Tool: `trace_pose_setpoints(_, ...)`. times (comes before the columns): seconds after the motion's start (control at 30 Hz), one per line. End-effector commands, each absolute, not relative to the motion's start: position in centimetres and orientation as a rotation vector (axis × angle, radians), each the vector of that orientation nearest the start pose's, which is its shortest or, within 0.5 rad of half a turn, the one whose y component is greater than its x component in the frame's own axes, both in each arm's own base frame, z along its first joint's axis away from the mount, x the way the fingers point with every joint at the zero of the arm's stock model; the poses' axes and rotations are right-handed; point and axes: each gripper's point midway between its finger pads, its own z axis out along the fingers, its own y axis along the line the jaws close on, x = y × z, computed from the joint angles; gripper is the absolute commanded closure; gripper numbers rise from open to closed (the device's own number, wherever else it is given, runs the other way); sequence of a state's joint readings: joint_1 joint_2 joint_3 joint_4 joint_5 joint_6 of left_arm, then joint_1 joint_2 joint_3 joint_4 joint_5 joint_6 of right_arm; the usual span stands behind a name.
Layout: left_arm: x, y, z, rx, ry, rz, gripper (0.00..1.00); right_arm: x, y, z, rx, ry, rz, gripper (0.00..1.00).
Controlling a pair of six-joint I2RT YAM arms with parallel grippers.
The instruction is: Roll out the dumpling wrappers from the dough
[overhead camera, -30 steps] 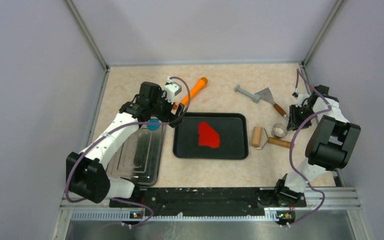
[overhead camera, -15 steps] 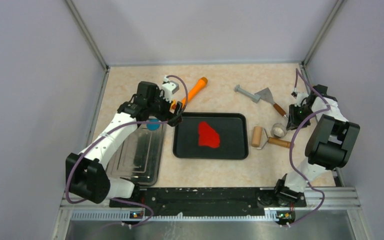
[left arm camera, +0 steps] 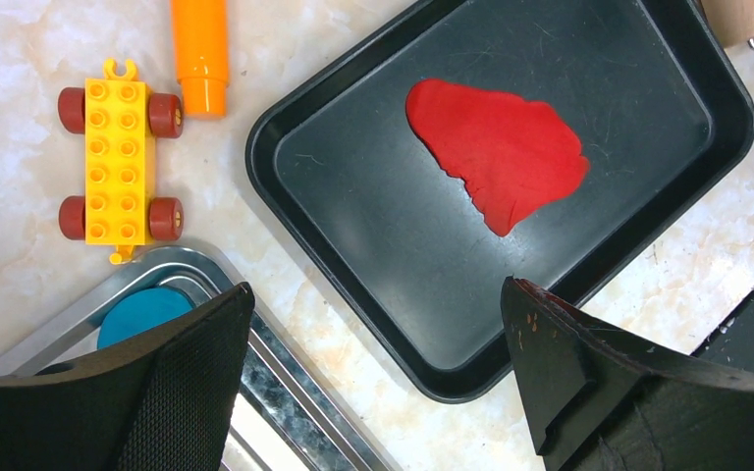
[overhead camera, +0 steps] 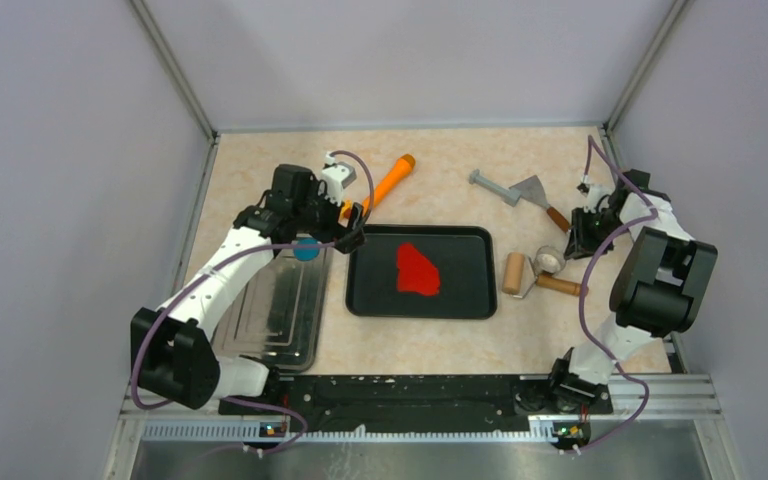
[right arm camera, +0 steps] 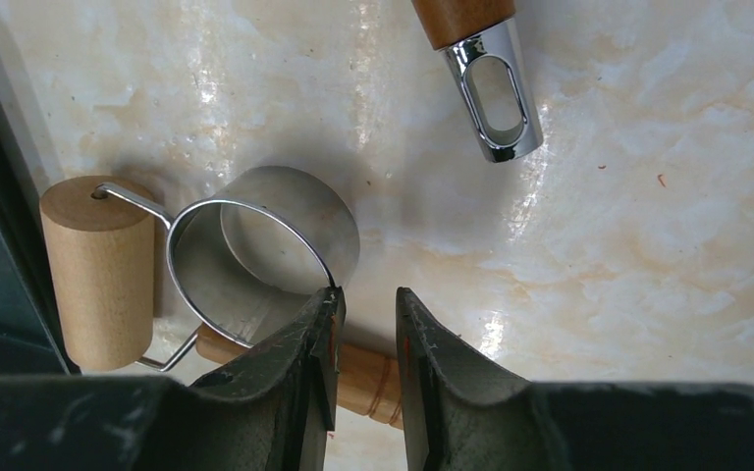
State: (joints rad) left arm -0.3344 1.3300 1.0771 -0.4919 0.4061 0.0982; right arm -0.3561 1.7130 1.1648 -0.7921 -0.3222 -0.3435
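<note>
The dough [overhead camera: 417, 269] is a flat red ragged sheet lying in the black tray [overhead camera: 470, 303]; the left wrist view also shows it [left arm camera: 501, 147]. My left gripper [overhead camera: 352, 228] hangs open and empty above the table [left arm camera: 375, 287], between the black tray [left arm camera: 285, 128] and a steel tray. A wooden roller [overhead camera: 513, 273] lies right of the black tray. My right gripper [overhead camera: 572, 240] is low over a metal ring cutter [right arm camera: 285, 221]. Its jaws [right arm camera: 366, 292] stand a narrow gap apart, with the ring's rim at the left fingertip and the roller's handle [right arm camera: 358, 378] below.
A steel tray [overhead camera: 280, 325] with a blue disc [overhead camera: 306, 249] lies at the left. An orange tool [overhead camera: 390, 178] and a yellow toy car [left arm camera: 118, 162] lie behind the trays. A scraper [overhead camera: 535, 190] and a grey T-shaped tool [overhead camera: 490, 185] lie at the back right.
My right gripper has shifted a little to the left, and the ring cutter has slid left with it toward the roller. The left gripper has barely moved.
</note>
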Motion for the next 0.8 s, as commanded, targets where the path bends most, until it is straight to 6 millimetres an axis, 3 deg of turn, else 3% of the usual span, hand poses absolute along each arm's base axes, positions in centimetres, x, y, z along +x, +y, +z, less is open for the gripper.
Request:
trace_pose_setpoints(0.0,31.4,-18.1,19.2,0.684,2.14,-0.619,0.03,32.2,-6.0,5.9,-0.041,2.764,0.386,0.72)
trace_pose_setpoints(0.17,31.5,-18.1,19.1,0.677,2.139,-0.628,0.03,32.5,-4.9,6.9,-0.134,2.713,0.422,0.68)
trace_pose_setpoints(0.37,31.5,-18.3,19.2,0.67,2.136,-0.646,0.03,31.8,-3.5,5.1,-0.16,2.764,0.432,0.64)
trace_pose_setpoints(0.77,31.4,-18.2,19.0,0.665,2.134,-0.647,0.03,31.8,-4.9,4.2,-0.161,2.811,0.252,0.87)
